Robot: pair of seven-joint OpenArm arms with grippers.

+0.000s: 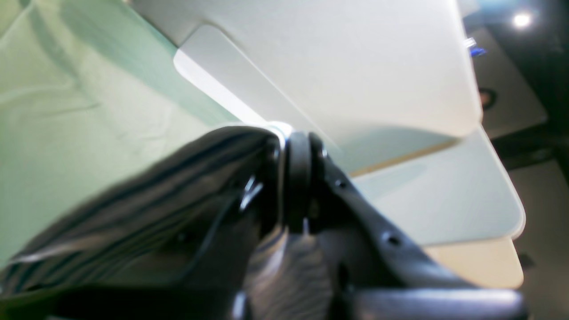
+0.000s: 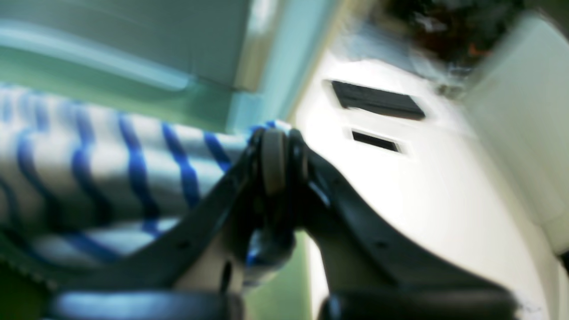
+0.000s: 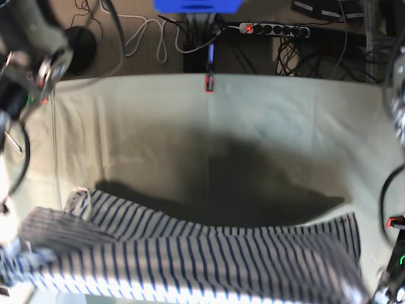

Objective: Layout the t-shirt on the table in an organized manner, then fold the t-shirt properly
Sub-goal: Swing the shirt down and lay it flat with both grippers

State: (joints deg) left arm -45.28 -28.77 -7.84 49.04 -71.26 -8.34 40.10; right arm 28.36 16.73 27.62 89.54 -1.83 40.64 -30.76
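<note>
The t-shirt [image 3: 209, 259], white with thin blue stripes, hangs stretched wide across the near side of the table [image 3: 209, 139] and casts a dark shadow on the pale green cloth behind it. My left gripper [image 1: 298, 149] is shut on a bunched, shadowed edge of the t-shirt [image 1: 146, 209]. My right gripper [image 2: 275, 142] is shut on another edge of the t-shirt [image 2: 111, 169], whose fabric trails off to the left. In the base view both arms are blurred at the side edges and the fingertips are not distinct.
A small red clamp [image 3: 209, 83] sits at the table's far edge. Behind it lie a power strip [image 3: 272, 28], cables and a blue box [image 3: 197, 5]. White panels [image 1: 355, 66] fill the left wrist view, and a white unit with dark slots [image 2: 378, 100] shows beside the right gripper.
</note>
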